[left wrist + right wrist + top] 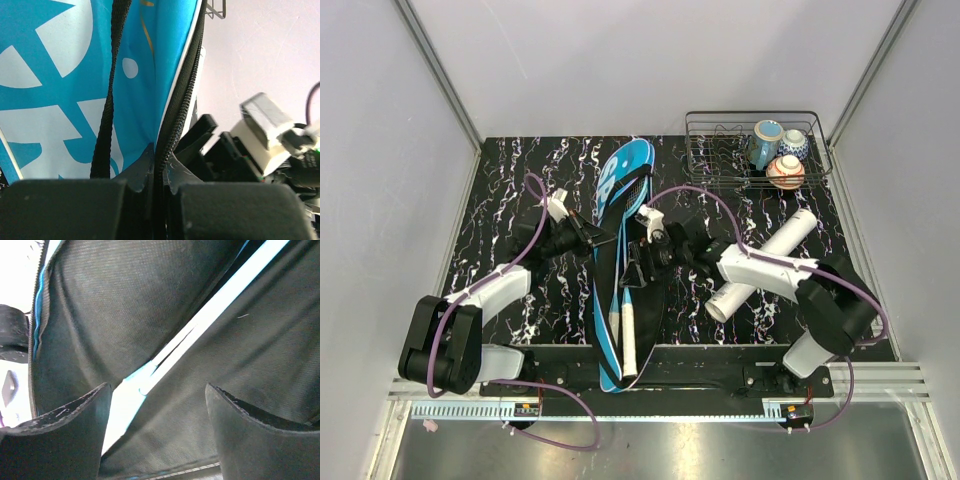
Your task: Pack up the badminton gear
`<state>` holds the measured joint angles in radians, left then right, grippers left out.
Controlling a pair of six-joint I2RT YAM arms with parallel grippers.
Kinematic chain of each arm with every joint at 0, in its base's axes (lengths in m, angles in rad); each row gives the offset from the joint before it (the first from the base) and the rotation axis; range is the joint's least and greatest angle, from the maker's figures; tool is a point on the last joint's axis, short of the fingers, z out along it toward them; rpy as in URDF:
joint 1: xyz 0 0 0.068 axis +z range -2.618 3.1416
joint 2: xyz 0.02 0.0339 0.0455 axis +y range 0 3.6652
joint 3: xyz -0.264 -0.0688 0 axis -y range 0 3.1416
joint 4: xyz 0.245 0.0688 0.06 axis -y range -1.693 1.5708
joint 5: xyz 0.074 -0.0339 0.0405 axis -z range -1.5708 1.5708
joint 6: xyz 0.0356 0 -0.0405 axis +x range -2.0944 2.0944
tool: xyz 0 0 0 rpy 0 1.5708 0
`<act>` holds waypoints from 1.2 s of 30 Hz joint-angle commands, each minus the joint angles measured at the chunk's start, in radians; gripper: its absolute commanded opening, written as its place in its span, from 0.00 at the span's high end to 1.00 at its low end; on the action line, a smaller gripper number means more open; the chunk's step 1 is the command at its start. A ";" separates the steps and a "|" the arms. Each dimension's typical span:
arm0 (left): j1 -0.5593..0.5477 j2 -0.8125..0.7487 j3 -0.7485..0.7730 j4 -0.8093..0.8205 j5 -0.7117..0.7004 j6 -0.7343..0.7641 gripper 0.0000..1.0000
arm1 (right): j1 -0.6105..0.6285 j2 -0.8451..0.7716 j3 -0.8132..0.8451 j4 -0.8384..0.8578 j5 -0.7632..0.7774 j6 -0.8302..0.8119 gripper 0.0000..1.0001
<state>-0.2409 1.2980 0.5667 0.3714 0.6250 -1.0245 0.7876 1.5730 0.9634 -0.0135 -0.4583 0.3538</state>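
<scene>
Bag (623, 168): teal, held up by its zip edge over the middle of the surface (510, 200), with its mouth toward the arms. The cloth is soft, limp and light, and it likely sags wherever it is not held.
Zip edge (182, 95): black toothed tape along the bag's open side. It is judged the firmest line on the cloth and the best hold for lifting the flap.
Left jaws: pressed together, pinching the zip edge.
Right jaws: spread and holding nothing, inside the opened bag over its black lining (125, 305).
Rackets (628, 340): in the bag, with the white handles toward the near end. A strung head shows in the gap farther up. They look stiff and light, with thin frames. The handle is judged the safe hold, and the strings are not.
Pale strip (200, 325): crosses the lining ahead of the right jaws. Whether it is racket frame or bag trim cannot be told.
Tube (788, 233): white, lying slantwise on the surface to the right of the bag, partly under the right arm (760, 270). It is rigid, light, smooth and round, so it is likely to roll or slip. A hold across its middle is judged steadiest.
Rack (720, 150): in the far right corner with cups (778, 150) inside. It is no part of the task.
</scene>
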 commanded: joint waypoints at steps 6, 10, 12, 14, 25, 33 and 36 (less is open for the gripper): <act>0.002 -0.025 0.065 0.104 0.047 -0.020 1.00 | 0.038 0.151 0.000 0.251 -0.183 0.223 0.36; 0.002 -0.025 0.059 0.126 0.051 -0.032 1.00 | 0.039 0.138 -0.014 0.254 -0.027 0.269 0.68; 0.000 -0.028 0.059 0.127 0.051 -0.036 1.00 | 0.039 0.125 0.004 0.219 0.056 0.266 0.81; 0.000 -0.028 0.064 0.127 0.053 -0.034 1.00 | 0.039 0.099 0.032 0.173 0.117 0.226 0.93; 0.003 0.032 0.111 0.135 0.038 -0.055 1.00 | 0.045 0.059 0.333 -0.229 0.539 0.022 1.00; 0.005 0.057 0.081 0.098 0.007 -0.052 1.00 | 0.097 0.120 0.468 -0.335 0.710 -0.015 1.00; 0.006 0.053 0.050 0.109 -0.004 -0.066 1.00 | 0.153 0.194 0.546 -0.375 0.811 0.022 1.00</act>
<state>-0.2314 1.3571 0.6495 0.4797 0.5877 -1.0710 0.8829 1.7103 1.3582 -0.4736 0.1078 0.4088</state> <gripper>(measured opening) 0.075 0.038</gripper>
